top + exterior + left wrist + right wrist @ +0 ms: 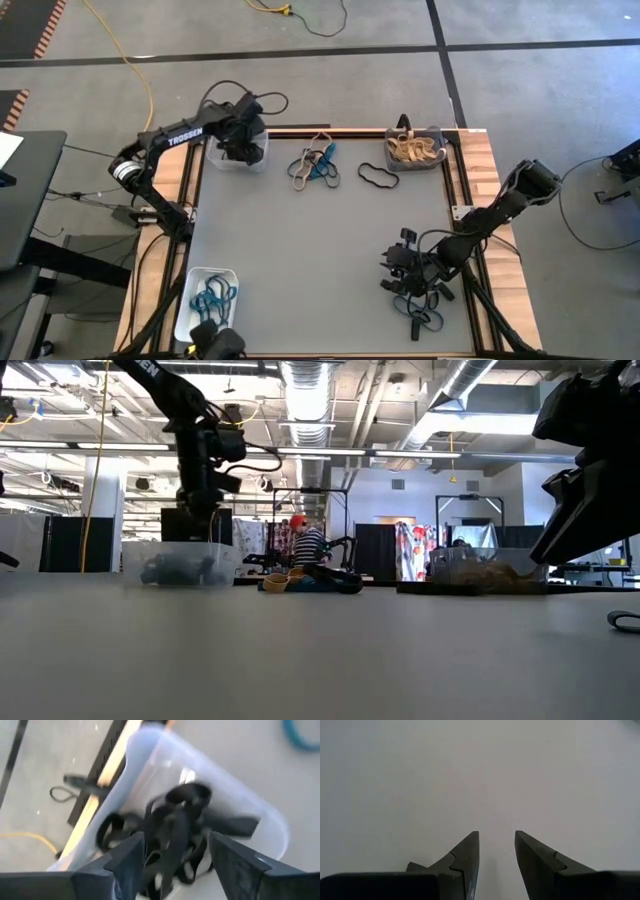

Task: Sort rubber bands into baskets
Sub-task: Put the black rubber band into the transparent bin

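my left gripper spread wide right over the clear basket, nothing pinched | my right gripper parked near the table front-right, fingers part open, holding nothing | dark grey basket has tan bands | white basket has teal ones | black rubber bands piled in the clear one | loose rubber bands mid-back

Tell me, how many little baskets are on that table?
3: a clear basket at the far left corner under the left arm, a dark grey basket at the far right corner, a white basket at the near left.
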Available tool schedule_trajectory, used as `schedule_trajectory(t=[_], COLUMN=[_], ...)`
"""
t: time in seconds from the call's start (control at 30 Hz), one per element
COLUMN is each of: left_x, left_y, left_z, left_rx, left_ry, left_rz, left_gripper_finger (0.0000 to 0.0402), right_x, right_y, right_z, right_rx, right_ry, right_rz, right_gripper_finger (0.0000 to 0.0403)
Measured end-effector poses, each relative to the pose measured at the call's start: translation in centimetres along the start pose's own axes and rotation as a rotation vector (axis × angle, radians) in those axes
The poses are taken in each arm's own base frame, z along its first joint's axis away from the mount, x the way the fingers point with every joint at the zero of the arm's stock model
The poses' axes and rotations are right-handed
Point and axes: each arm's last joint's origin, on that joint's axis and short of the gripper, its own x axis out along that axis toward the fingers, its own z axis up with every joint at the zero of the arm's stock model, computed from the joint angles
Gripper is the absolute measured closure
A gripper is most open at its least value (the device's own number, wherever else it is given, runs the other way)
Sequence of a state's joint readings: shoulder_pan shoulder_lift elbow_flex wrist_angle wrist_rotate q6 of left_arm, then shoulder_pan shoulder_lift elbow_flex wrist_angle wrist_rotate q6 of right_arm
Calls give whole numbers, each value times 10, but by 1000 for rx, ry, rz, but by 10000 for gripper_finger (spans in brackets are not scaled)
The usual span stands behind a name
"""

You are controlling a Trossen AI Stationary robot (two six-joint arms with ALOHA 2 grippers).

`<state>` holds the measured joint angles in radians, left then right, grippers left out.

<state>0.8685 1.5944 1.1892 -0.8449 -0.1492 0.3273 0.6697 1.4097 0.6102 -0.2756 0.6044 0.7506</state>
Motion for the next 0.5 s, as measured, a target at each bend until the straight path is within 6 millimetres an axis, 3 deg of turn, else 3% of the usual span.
schedule_trajectory(t=[0.27,0.5], left_x=[-3,-12], left_y=[-15,-53], left_z=[17,29], left_rx=[-38,31], left_ry=[-158,-253], left_rz=[-85,-314], left_gripper_finger=[175,175], right_x=[0,-2], right_y=[1,6], right_z=[0,-2], right_rx=[-2,-11], right_ry=[1,41], right_rz=[5,96], right_gripper_finger=[250,250])
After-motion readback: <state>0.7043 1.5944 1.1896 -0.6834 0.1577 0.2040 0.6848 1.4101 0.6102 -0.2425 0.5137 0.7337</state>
